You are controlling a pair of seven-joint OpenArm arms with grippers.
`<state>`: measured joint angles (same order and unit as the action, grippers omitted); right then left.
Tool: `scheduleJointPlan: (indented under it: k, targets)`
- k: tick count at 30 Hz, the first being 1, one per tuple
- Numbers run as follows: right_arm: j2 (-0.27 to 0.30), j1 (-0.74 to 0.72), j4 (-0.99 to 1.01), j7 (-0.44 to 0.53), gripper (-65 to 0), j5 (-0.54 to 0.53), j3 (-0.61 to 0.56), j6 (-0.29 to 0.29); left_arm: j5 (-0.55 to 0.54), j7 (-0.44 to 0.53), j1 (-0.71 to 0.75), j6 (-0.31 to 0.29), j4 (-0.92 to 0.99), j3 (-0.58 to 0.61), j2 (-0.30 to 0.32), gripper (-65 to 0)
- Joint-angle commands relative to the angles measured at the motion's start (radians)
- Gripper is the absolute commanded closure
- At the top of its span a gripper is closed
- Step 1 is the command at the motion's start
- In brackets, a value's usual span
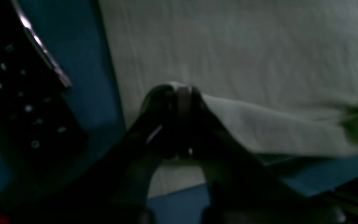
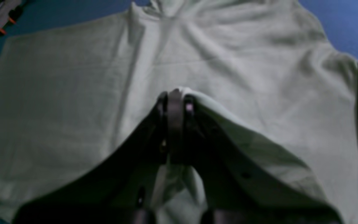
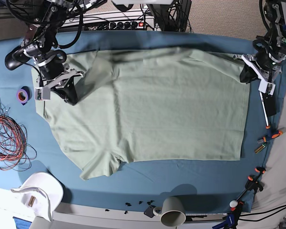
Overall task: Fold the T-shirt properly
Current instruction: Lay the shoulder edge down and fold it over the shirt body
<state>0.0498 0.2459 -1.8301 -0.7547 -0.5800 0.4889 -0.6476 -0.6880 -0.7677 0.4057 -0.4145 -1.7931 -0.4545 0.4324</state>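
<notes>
Sage-green knit fills most of the blue table cloth [image 3: 181, 183]: the T-shirt [image 3: 152, 114] is spread flat across the middle of the table, its hem running along the side nearest the left arm and its collar end turned toward the right arm. One short sleeve is splayed out toward the near edge, not yet tucked.

Both ends are being pinched at once. The left gripper [image 1: 183, 90] is clamped tight on a raised fold of the hem at the far corner, fabric draped off its dark fingers. The right gripper [image 2: 176, 93] is likewise closed on a peak of cloth up by the shoulder, close to the far edge; exactly which seam is caught cannot be made out in the dim wrist view, though it seems to be near the sleeve.

Matching grips on the same long side suggest that edge is meant to be lifted and carried over toward the near edge in one lengthwise fold, the cloth kept taut between the two arms so no wrinkle is trapped. A pale cup [image 3: 172, 211] and a white chair-like shape [image 3: 38, 188] are parked at the near edge, well clear of the shirt, and a purple tape roll [image 3: 23, 94] lies just beside the right arm.
</notes>
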Motion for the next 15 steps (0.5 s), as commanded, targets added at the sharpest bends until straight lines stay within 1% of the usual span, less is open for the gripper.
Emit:
scheduleJointPlan:
  k: [1, 3, 5, 7, 10, 13, 15]
  targets:
    - [0.008, -0.014, -0.014, 0.031, 0.0, -0.021, 0.003, 0.004, -0.009, 0.028, -0.008, -0.001, -0.008, -0.008, 0.017, 0.0]
    - [0.008, -0.013, -0.014, 0.032, 0.0, -0.019, 0.003, 0.027, -0.001, 0.03, -0.01, -0.001, -0.005, -0.008, 0.017, 0.0]
    - [0.008, -0.013, -0.014, 0.039, 0.0, 0.013, 0.003, 0.05, 0.002, 0.035, -0.013, -0.001, -0.005, -0.008, 0.017, 0.0]
    - [0.008, -0.013, -0.014, 0.055, 0.0, 0.049, 0.003, 0.087, 0.006, 0.035, -0.019, -0.001, -0.005, -0.008, 0.017, 0.0]
    - [0.008, -0.013, -0.014, 0.062, 0.0, 0.071, 0.003, 0.142, 0.022, 0.037, -0.035, 0.002, -0.005, -0.008, 0.017, 0.0]
    - [0.008, -0.013, -0.014, 0.075, 0.0, 0.085, 0.003, 0.158, 0.042, 0.055, -0.041, 0.034, -0.005, -0.008, 0.017, 0.0]
    - [0.008, -0.014, -0.014, 0.08, 0.0, 0.084, 0.003, 0.159, 0.042, 0.053, -0.04, 0.033, -0.005, -0.008, 0.016, 0.0]
